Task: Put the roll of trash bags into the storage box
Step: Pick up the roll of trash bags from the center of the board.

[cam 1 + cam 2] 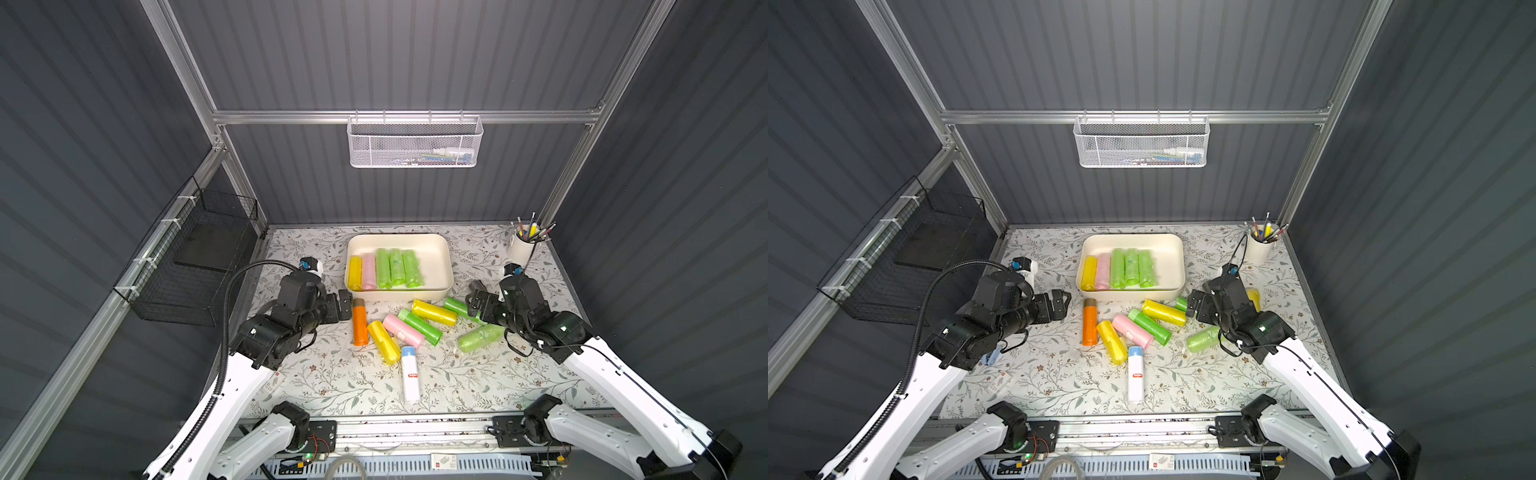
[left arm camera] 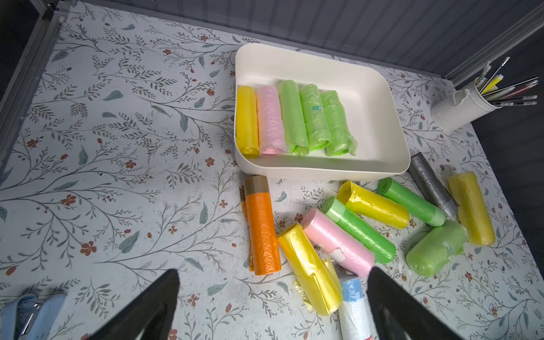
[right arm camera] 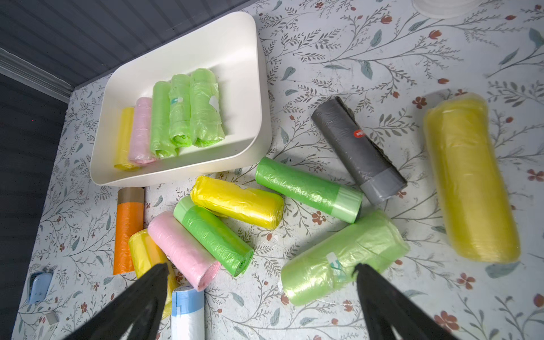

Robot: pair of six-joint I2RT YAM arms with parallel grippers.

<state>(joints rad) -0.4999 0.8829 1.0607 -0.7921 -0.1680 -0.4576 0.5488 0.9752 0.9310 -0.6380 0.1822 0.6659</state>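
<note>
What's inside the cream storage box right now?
Five rolls lie side by side in the storage box: one yellow, one pink, three green. They hide the floor beneath them.

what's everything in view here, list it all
storage box: one, cream, back middle of table
boxed rolls: five, yellow, pink, three light green, side by side
loose rolls: ten, three yellow, three green, orange, pink, grey, white-blue, table before box
pen cup: one, white, back right corner
mesh basket: one, white, back rail
wire basket: one, black, left wall
small object: one, light blue, beside left arm
left arm: one, black-white, jaws open, empty
right arm: one, black-white, jaws open, empty
</note>
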